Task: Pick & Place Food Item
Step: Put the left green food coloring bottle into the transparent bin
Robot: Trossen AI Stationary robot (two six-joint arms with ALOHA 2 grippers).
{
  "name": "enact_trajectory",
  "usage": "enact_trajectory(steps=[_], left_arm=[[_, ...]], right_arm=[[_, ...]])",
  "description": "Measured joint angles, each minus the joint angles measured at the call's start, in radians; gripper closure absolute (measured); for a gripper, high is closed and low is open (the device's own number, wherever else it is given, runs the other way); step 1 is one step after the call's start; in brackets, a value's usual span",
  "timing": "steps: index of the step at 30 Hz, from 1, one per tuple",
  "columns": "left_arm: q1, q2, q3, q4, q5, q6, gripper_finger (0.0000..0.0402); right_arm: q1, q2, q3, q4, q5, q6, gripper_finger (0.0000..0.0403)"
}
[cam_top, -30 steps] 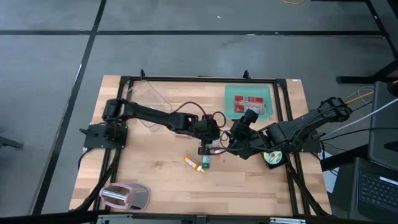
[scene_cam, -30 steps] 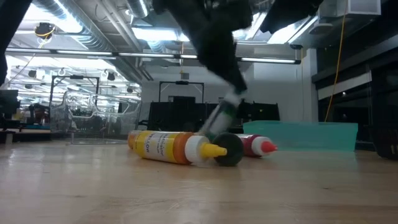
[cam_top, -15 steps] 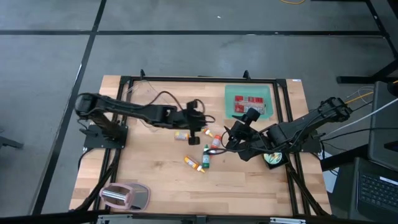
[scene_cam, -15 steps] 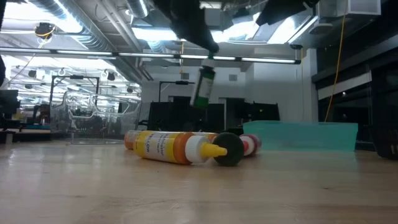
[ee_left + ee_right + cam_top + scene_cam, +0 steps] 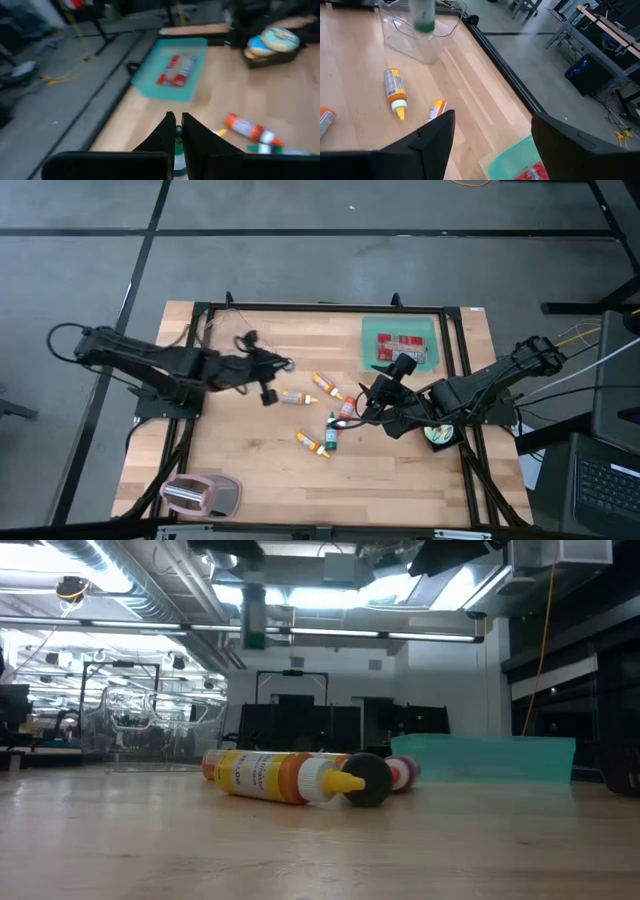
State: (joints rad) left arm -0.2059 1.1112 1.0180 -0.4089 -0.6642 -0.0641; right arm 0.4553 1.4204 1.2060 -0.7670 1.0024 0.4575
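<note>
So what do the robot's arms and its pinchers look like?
Both arms are dark, almost black, built from long thin bars with chunky round joints. Thin black cables loop loosely along the left arm, and yellow and white wires trail off past the right arm. The left gripper has two narrow black fingers that taper to points. The right gripper has two broad, flat black fingers with angled edges.

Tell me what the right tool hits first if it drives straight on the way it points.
Most likely bare table: the open right tool tilts down at clear wood. The orange-capped bottle lies just off that line, by one finger, though depth is hard to judge.
</note>
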Motion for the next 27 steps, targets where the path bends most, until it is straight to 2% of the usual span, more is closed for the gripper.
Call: enact_trajectory(steps=[6, 10, 14, 20, 23, 27], left_arm=[[-0.014, -0.12, 0.0, -0.198, -0.114, -0.098, 0.0394], [-0.003, -0.16, 0.0, -0.362, -0.16, -0.207, 0.0394], [0.006, -0.186, 0.0, -0.43, -0.184, -0.259, 0.0394], [0.049, -0.238, -0.025, -0.408, -0.199, -0.256, 0.0394], [0.068, -0.311, -0.126, -0.307, -0.186, -0.255, 0.0394], [0.087, -0.44, -0.318, -0.113, -0.153, -0.171, 0.0394]], right_arm=[[-0.003, 0.0, 0.0, 0.019, -0.001, -0.024, 0.0144], [-0.003, 0.0, 0.0, 0.019, -0.02, -0.024, 0.0144], [-0.003, 0.0, 0.0, 0.019, -0.023, -0.024, 0.0144], [-0.003, 0.0, 0.0, 0.019, -0.024, -0.024, 0.0144], [-0.003, 0.0, 0.0, 0.019, -0.027, -0.024, 0.0144], [-0.003, 0.0, 0.0, 0.019, -0.029, -0.024, 0.0144]])
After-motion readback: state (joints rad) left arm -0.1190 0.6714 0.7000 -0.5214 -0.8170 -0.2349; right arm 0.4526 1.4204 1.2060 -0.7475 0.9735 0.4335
